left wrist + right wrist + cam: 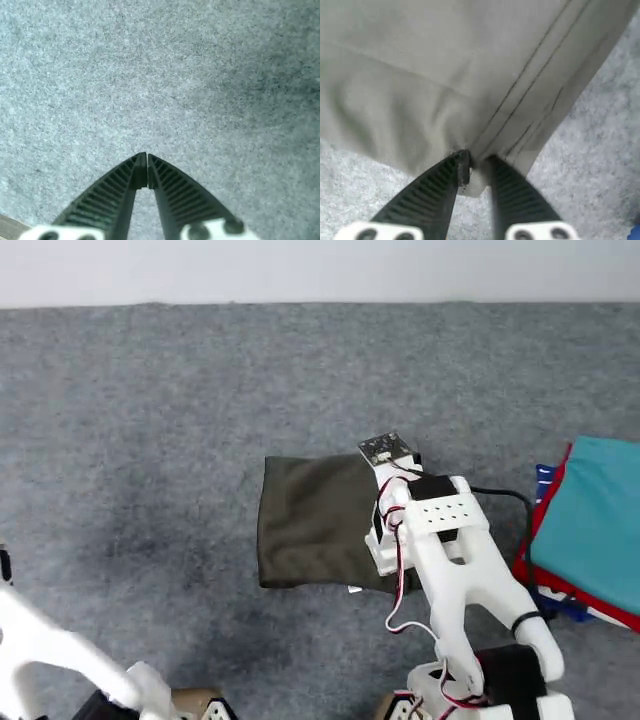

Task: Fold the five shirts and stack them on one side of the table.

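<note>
Your R gripper [473,169] had its jaws pinched on the shirt [310,525] edge; L gripper [147,172] jaws were closed, over the worktop [160,75]; stack [590,530] lay apart from the shirt.

R tool [476,169] pinches edge of olive shirt [445,75] nr stitched hem; grey table [600,175] underneath.

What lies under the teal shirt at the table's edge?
Beneath the teal shirt, a red edge and a blue edge peek out. What else lies below is covered, so the count stays hidden.
</note>
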`<action>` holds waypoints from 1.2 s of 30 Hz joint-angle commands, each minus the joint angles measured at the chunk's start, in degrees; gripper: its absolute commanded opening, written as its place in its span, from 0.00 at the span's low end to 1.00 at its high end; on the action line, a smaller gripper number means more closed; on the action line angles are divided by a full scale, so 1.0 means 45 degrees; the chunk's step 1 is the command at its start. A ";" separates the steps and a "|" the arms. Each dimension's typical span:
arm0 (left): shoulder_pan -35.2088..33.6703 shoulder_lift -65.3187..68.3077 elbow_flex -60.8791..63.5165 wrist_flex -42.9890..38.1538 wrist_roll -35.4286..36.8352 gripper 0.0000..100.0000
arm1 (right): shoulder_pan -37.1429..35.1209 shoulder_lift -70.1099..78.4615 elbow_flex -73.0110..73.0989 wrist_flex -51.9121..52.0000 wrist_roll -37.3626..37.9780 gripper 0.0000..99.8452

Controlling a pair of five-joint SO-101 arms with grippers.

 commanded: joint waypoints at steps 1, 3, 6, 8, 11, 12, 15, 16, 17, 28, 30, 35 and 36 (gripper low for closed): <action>-0.0059 -0.0430 0.0049 -0.0313 -0.0117 0.01 | -0.0049 -0.0049 -0.0020 -0.0166 -0.0039 0.02; -0.0078 -0.0430 0.0068 -0.0391 -0.0117 0.01 | -0.0049 -0.0049 -0.0020 -0.0166 -0.0039 0.01; -0.0039 -0.0430 0.0068 -0.0391 -0.0117 0.01 | -0.0010 -0.0166 -0.0098 -0.0107 0.0000 0.01; -0.0020 -0.0430 0.0068 -0.0391 -0.0117 0.01 | 0.0010 -0.0244 -0.0215 0.0088 0.0313 0.01; -0.0020 -0.0430 0.0068 -0.0391 -0.0117 0.01 | 0.0049 -0.0479 -0.0586 0.0811 0.1035 0.01; -0.0020 -0.0430 0.0068 -0.0391 -0.0117 0.01 | 0.0107 -0.0557 -0.0664 0.1045 0.1250 0.01; -0.0020 -0.0430 0.0068 -0.0391 -0.0117 0.01 | 0.0733 -0.0830 -0.0938 0.1338 0.2051 0.01; -0.0020 -0.0430 0.0068 -0.0391 -0.0117 0.01 | 0.1084 -0.0869 -0.1016 0.1338 0.2344 0.01; -0.0020 -0.0430 0.0068 -0.0391 -0.0117 0.01 | 0.1436 -0.0869 -0.1094 0.1299 0.2598 0.01; -0.0020 -0.0430 0.0068 -0.0391 -0.0117 0.01 | 0.2901 0.0400 -0.2051 0.0791 0.3966 0.01; -0.0020 -0.0430 0.0068 -0.0391 -0.0117 0.01 | 0.2940 0.0869 -0.2051 0.0479 0.3966 0.01; -0.0039 -0.0430 0.0088 -0.0371 -0.0117 0.01 | 0.2842 0.1436 -0.2520 0.0889 0.3946 0.01; -0.0039 -0.0430 0.0088 -0.0352 -0.0117 0.01 | 0.2842 0.1436 -0.2755 0.1162 0.3927 0.03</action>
